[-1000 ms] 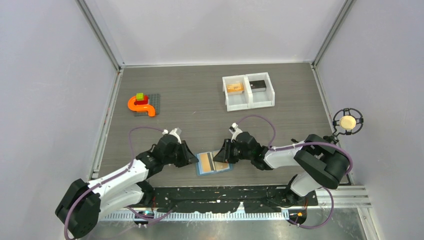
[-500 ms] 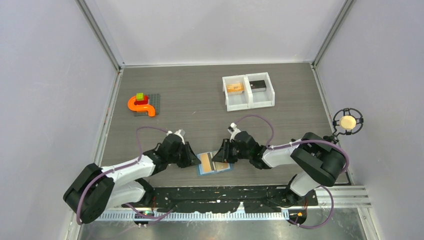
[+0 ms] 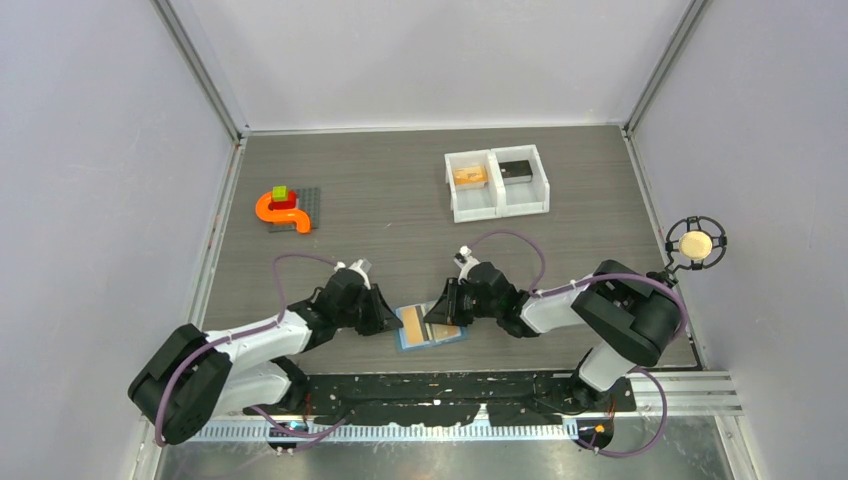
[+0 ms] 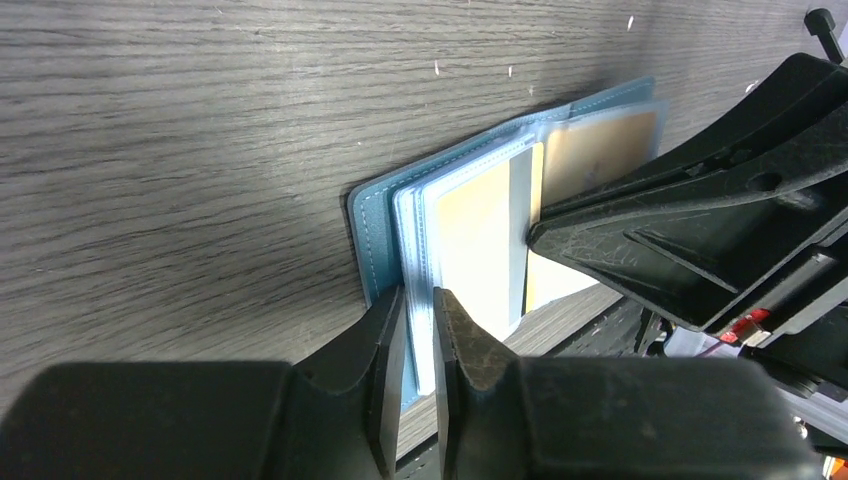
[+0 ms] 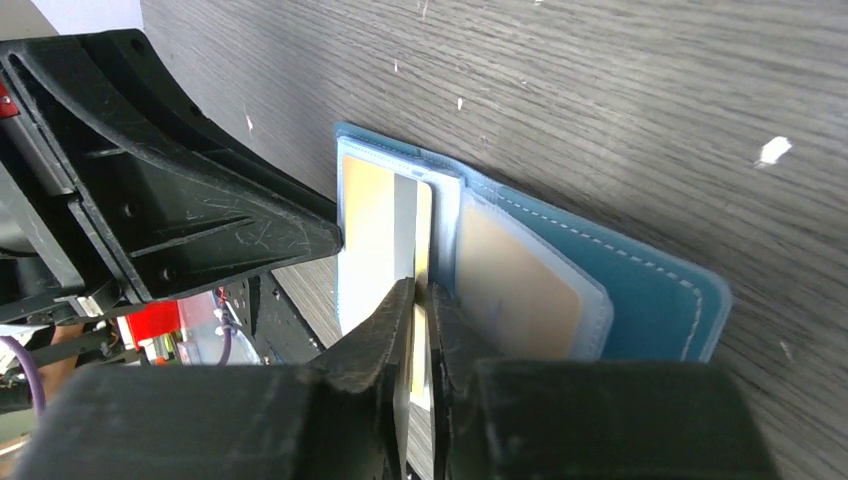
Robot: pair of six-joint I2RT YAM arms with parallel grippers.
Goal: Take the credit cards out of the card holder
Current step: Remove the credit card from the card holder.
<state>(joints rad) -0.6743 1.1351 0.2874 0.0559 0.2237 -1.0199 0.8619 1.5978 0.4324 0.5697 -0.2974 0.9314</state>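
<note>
The light-blue card holder (image 3: 432, 327) lies open near the table's front edge, between both grippers. My left gripper (image 3: 385, 318) is slightly open around the near edge of its clear inner sleeves (image 4: 420, 300); the blue cover (image 4: 372, 215) lies just outside the jaws. An orange-yellow card (image 4: 478, 240) with a grey stripe shows in the sleeve. My right gripper (image 3: 441, 310) is shut (image 5: 420, 292) on the edge of an orange-yellow card (image 5: 424, 225) that stands out between the sleeves. Another tan card (image 5: 515, 280) sits in the right pocket of the card holder (image 5: 650, 290).
A white two-compartment tray (image 3: 497, 205) stands at the back right, with an orange item (image 3: 468, 175) in its left half and a dark one (image 3: 515, 169) in its right. An orange curved toy (image 3: 280, 210) on a grey plate sits at the back left.
My left gripper has moved slightly down at the card holder's left edge and narrowed a little. My right gripper has stayed nearly still over the holder.
</note>
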